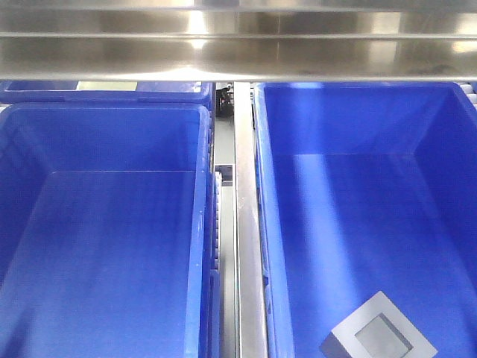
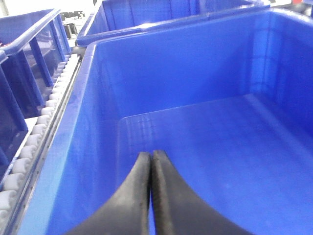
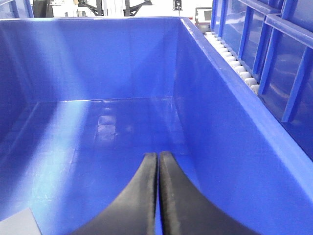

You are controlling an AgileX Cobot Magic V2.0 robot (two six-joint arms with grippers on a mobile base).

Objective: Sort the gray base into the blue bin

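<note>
The gray base [image 1: 378,334] is lying on the floor of the right-hand blue bin [image 1: 277,224], near its front edge; the left gripper [image 2: 151,159] and right gripper [image 3: 158,159] are hovering clenched, grasping nothing.

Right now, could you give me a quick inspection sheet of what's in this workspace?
Surface: roller conveyor with a metal rail between two bins.
Job's things: gray base lies on the floor of the right blue bin, near its front; left blue bin is empty.
Clutter: nothing seen.
End effectors: left end effector shut, empty; right end effector shut, empty.
Cables: nothing seen.
Surroundings: steel shelf behind; more blue crates alongside.
</note>
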